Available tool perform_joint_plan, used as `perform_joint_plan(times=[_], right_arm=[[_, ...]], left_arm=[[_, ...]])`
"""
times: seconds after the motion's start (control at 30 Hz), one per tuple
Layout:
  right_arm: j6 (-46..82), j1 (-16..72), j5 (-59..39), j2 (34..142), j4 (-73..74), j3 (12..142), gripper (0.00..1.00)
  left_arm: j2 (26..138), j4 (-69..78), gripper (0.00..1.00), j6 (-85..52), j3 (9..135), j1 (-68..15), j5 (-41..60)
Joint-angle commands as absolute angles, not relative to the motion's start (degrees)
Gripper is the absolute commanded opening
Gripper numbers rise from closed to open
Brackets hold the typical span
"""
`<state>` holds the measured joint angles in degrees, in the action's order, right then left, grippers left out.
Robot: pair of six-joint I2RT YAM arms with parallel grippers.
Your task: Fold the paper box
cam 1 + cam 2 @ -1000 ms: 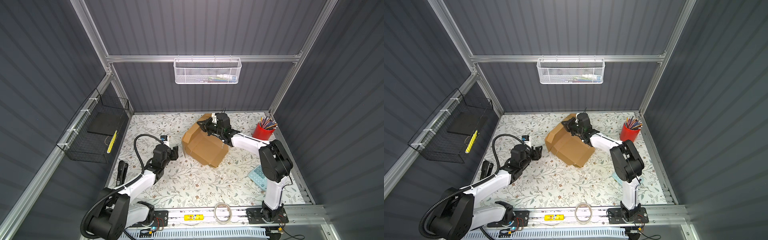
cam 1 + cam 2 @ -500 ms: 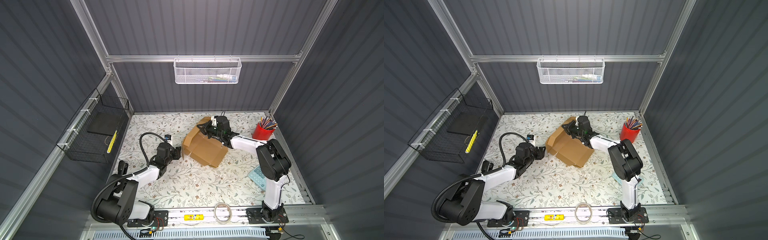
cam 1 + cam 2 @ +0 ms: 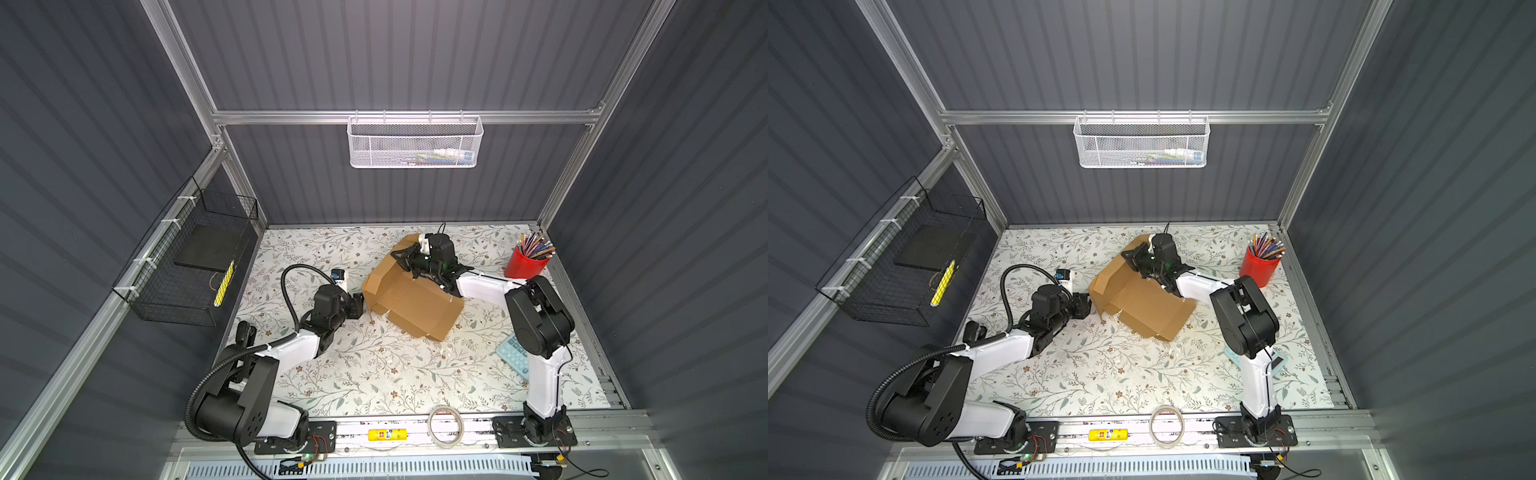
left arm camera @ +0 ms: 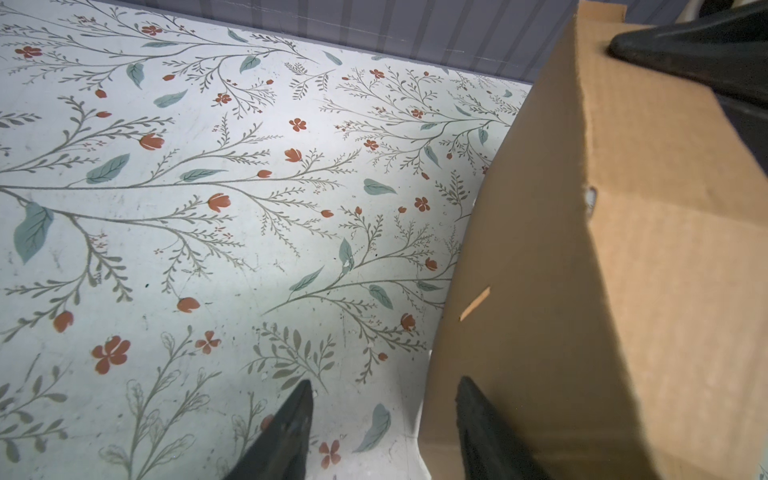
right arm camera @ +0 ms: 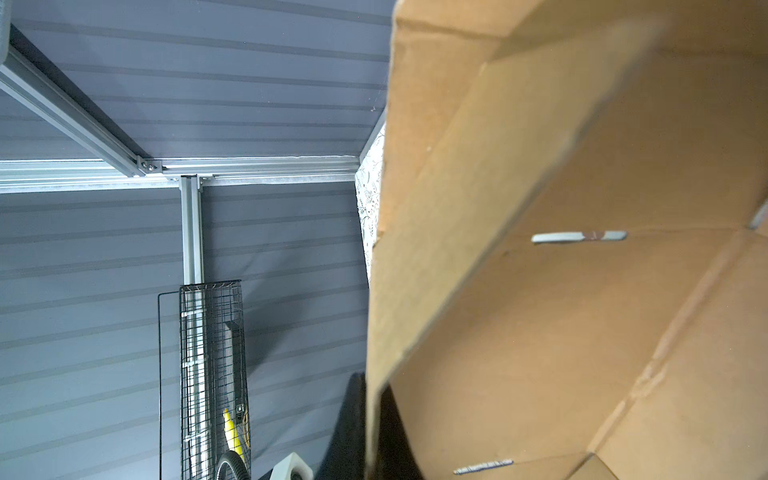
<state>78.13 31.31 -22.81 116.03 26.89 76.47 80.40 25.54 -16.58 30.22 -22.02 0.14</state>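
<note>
The paper box (image 3: 415,303) (image 3: 1142,305) is brown cardboard, partly folded, and lies open toward the back middle of the table with its left and back walls raised. My right gripper (image 3: 405,262) (image 3: 1133,259) is shut on the back flap's edge. In the right wrist view that edge runs between the two fingers of the right gripper (image 5: 372,399), with the box's inside (image 5: 582,311) beside them. My left gripper (image 3: 358,305) (image 3: 1086,305) stands open, low at the box's left corner. In the left wrist view one finger of the left gripper (image 4: 385,381) is over the table and the other against the outer wall (image 4: 582,270).
A red cup of pencils (image 3: 525,266) stands at the back right, and a teal calculator (image 3: 513,355) lies by the right arm's base. A tape roll (image 3: 445,426) sits on the front rail. A black wire basket (image 3: 195,266) hangs on the left wall and a white mesh basket (image 3: 415,143) on the back rail.
My left gripper has moved right up to the box's left corner, with its forearm dropping lower, and its jaws have narrowed a little. The right gripper keeps hold of the flap.
</note>
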Motion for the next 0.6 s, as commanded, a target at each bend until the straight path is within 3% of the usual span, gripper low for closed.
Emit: perform_joint_plan(times=[0.0,0.57], right_arm=[[76.92,31.64,-22.79,117.33,25.11,78.63,0.00],[76.49,32.43,-22.14,118.48,22.88,82.09,0.00]], left_arm=[[79.45,25.19,0.56,-16.31,29.23,-21.80,1.12],[80.40,30.61,0.53,-18.82,27.07,-22.19,6.69]])
